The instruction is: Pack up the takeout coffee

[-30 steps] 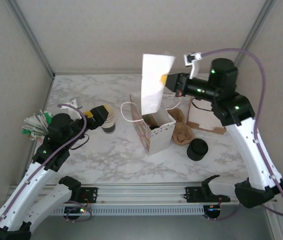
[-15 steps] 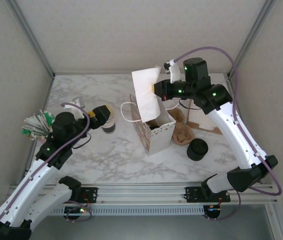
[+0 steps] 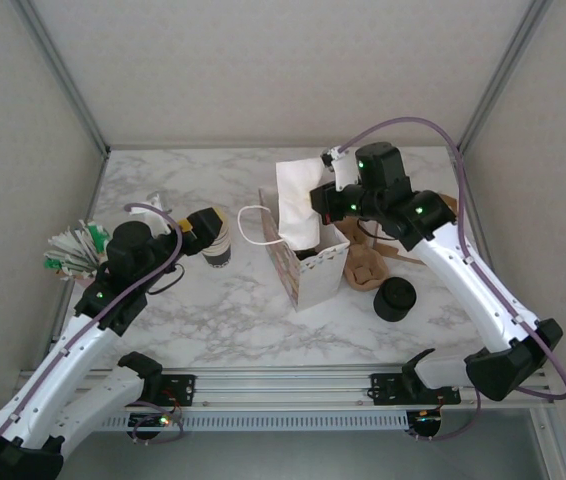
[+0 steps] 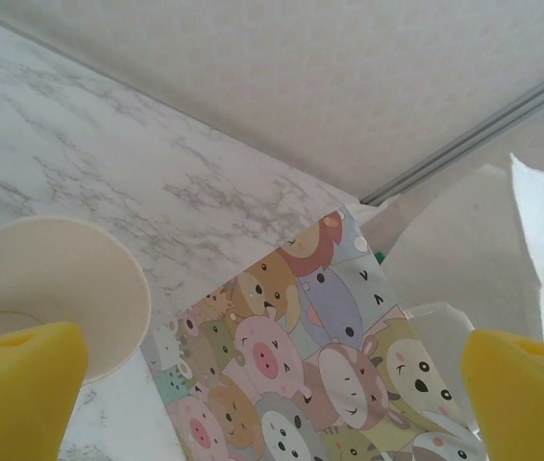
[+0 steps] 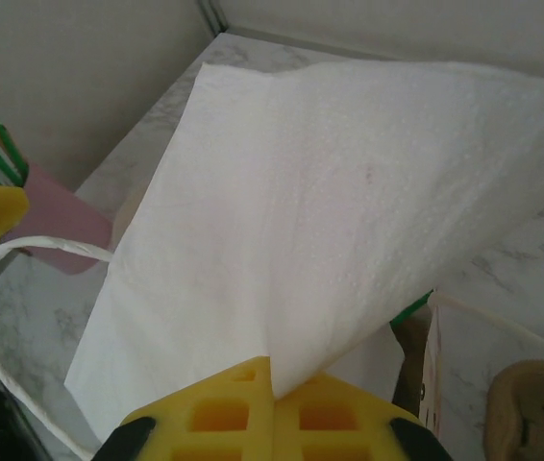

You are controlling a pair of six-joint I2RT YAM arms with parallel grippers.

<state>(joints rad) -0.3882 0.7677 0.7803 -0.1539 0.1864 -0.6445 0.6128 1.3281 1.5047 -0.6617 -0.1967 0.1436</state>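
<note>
At the left edge of the white marble counter [image 3: 193,310] lies a bundle of green-and-white paper packets [image 3: 71,250]. It looks untouched. Just to its right, the left hand [image 3: 201,226] stands wide and holds nothing, close beside the stack of lidless cream paper cups [image 3: 219,246]. From its wrist we see the top cup's open mouth by one yellow pad [image 4: 22,384].

Near the middle of the counter stands the open paper gift bag printed with cartoon animals [image 3: 315,278]. We take a dark shape in its mouth for the black-lidded dark paper cup [image 3: 308,248], so we judge the coffee already packed. The shape is too covered for us to be sure.

Over it hangs a white paper napkin [image 3: 298,200], its lower end at the bag's mouth, pinched in the closed right hand [image 3: 319,196]. Right of the bag sit a brown moulded-pulp cup carrier and the squat black stack of plastic lids [image 3: 395,298].

What is left, we judge, is to let the napkin into the bag and draw both arms clear.
</note>
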